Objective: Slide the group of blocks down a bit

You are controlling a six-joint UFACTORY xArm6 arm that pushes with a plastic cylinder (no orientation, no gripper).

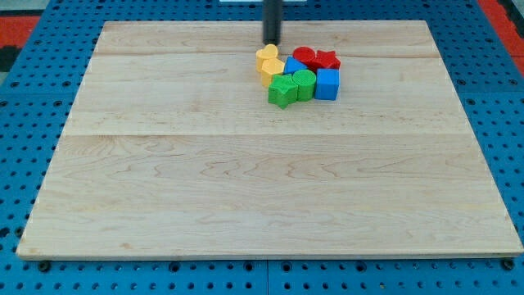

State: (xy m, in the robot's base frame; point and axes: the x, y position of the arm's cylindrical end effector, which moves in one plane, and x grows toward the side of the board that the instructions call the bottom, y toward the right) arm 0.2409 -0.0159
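A tight group of blocks sits on the wooden board (246,180) near the view's top, a little right of centre. It holds a yellow heart block (266,55), a second yellow block (273,69), a red cylinder (304,56), a red star block (327,59), a blue block (293,66) partly hidden in the middle, a blue cube (327,83), a green cylinder (304,83) and a green star block (283,90). My tip (271,43) is just above the yellow heart block, at the group's upper left, close to it or touching it.
The board lies on a blue perforated table (24,123). A red area (16,24) shows at the view's top corners. The group sits close to the board's top edge.
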